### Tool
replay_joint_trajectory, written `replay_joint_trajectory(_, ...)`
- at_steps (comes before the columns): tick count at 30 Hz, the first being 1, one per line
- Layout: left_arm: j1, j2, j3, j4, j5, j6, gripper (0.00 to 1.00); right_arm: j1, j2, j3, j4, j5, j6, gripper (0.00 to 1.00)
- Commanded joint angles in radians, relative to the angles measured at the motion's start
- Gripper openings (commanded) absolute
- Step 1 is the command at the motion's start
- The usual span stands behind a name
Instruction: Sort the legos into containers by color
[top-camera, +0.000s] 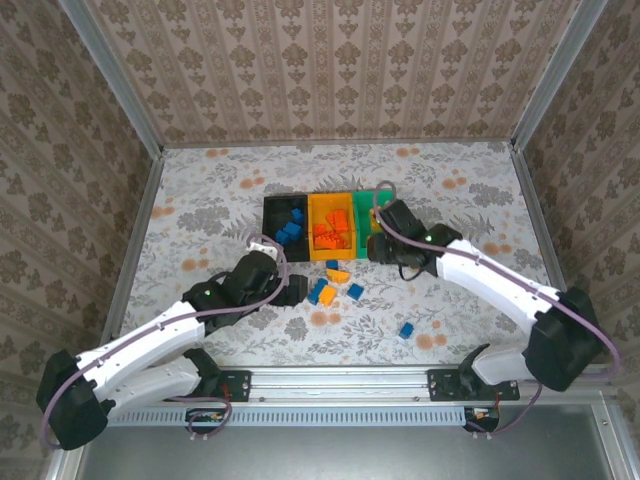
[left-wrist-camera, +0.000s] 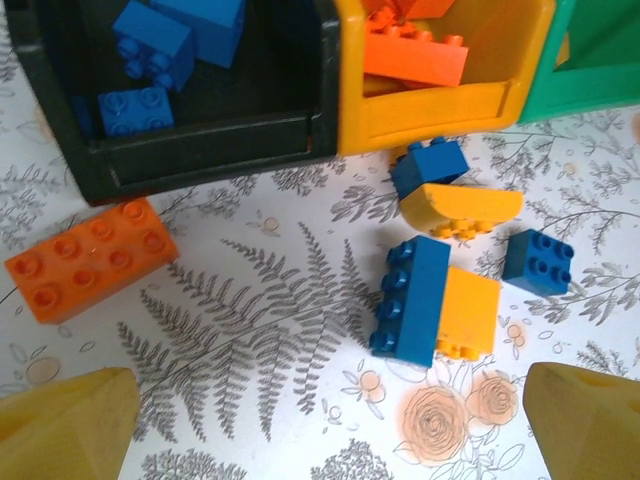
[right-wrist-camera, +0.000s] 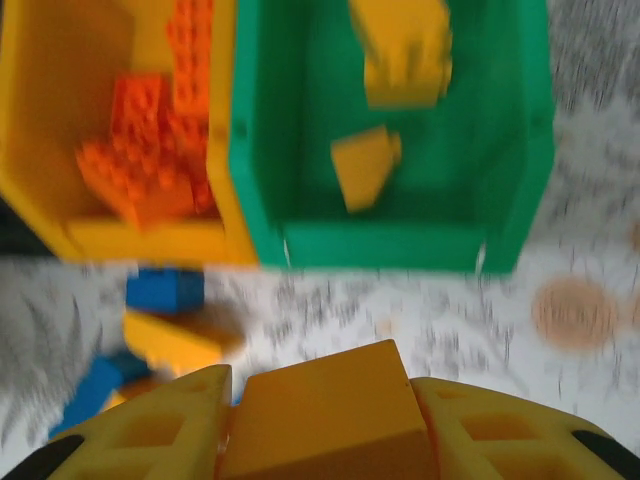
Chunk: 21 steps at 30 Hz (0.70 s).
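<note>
Containers (top-camera: 308, 222) in a left-right row, right end effector (right-wrist-camera: 318, 382) grasping yellow brick (right-wrist-camera: 330, 430), left end effector (left-wrist-camera: 325, 420) released.

Top camera: fixed, high at the near side, looking down and forward over the whole table (top-camera: 200, 190); distant. Left wrist camera: close above the table, facing the black bin (left-wrist-camera: 200, 150) and yellow bin (left-wrist-camera: 440, 110) fronts. Right wrist camera: close, blurred, looking past a yellow brick (right-wrist-camera: 330, 420) toward the yellow bin and green bin (right-wrist-camera: 400, 245). All views share the yellow bin and the loose bricks (left-wrist-camera: 410, 300) before it.
</note>
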Motion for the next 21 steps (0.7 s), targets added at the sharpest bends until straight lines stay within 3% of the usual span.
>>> replay_joint_trajectory(1,0.014,-0.033,-0.029,-0.042,-0.026,-0.03,1.0,-0.048,0.141,0.073,0.079,0.054,-0.018,0.35)
replay_joint_trajectory(7,0.019,-0.028,-0.038,-0.047,-0.008,-0.008,1.0,-0.105,0.36,0.24,0.073,0.063,0.003,0.36)
replay_joint_trajectory(10,0.021,-0.026,-0.045,-0.039,0.007,0.005,1.0,-0.112,0.408,0.278,0.074,0.055,0.014,0.43)
replay_joint_trajectory(13,0.022,-0.012,-0.05,-0.013,0.044,0.024,1.0,-0.113,0.409,0.298,0.076,0.037,0.025,0.63)
replay_joint_trajectory(15,0.022,0.012,-0.049,0.007,0.069,0.037,0.99,-0.111,0.388,0.297,0.078,0.024,0.03,0.7)
replay_joint_trajectory(18,0.021,0.075,-0.034,0.03,0.09,0.051,0.98,-0.11,0.335,0.269,0.086,0.006,0.039,0.73)
replay_joint_trajectory(21,0.029,0.127,-0.017,0.002,0.025,0.024,0.93,-0.107,0.268,0.214,0.101,-0.018,0.052,0.73)
